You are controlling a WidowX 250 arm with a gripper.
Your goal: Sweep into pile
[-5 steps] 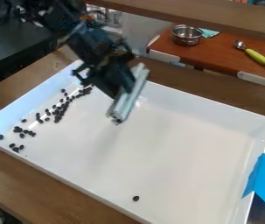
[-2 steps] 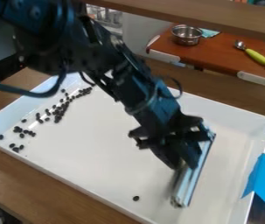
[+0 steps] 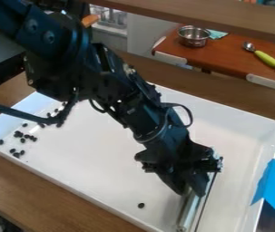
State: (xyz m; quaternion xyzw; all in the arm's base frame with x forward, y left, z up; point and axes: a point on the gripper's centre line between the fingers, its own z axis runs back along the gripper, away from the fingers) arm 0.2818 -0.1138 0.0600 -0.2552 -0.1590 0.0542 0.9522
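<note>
The robot arm (image 3: 145,111) is black, made of hard, chunky parts, with a dark blue shine on some of them. At eleven o'clock in the view, a fat dark part (image 3: 45,45) has two round grey spots (image 3: 31,25) that look like big screws. A long, thick black cable (image 3: 18,110) shows at nine o'clock, curved like a smile. At three o'clock, a thin black wire (image 3: 191,118) makes a round loop beside the arm. Little pale bits dot the middle. At five o'clock, the black gripper (image 3: 188,192) has a bumpy edge and gets skinnier lower down.
</note>
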